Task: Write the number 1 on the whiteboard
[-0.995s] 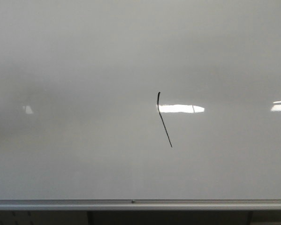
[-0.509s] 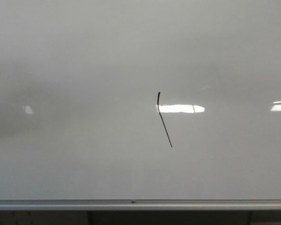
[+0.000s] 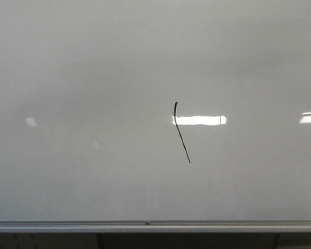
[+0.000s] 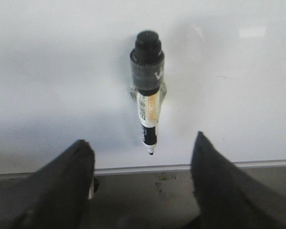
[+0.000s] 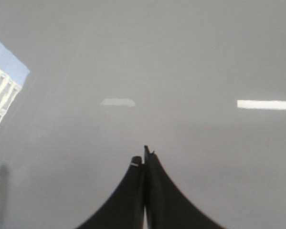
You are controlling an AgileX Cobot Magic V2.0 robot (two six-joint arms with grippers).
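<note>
Glossy grey-white fills nearly the whole front view: the whiteboard, bright strips of reflected light across it and a silver rail along its lower edge. On it, a little right of centre, stands the number 1, a thin black stroke that leans slightly and carries a small hook at its top, so by the look of it the writing is done. In the left wrist view a marker sits against the board just above the rail, uncapped tip pointing down and seemingly held by a clear clip. The left gripper faces it with jaws spread wide and nothing between them, apart from the marker. The right gripper has its jaws pressed together and empty, near a bare stretch of board. The marker looks light, stiff and smooth; its mid-barrel is the sensible place to grip. The fresh ink would probably smear if brushed.
</note>
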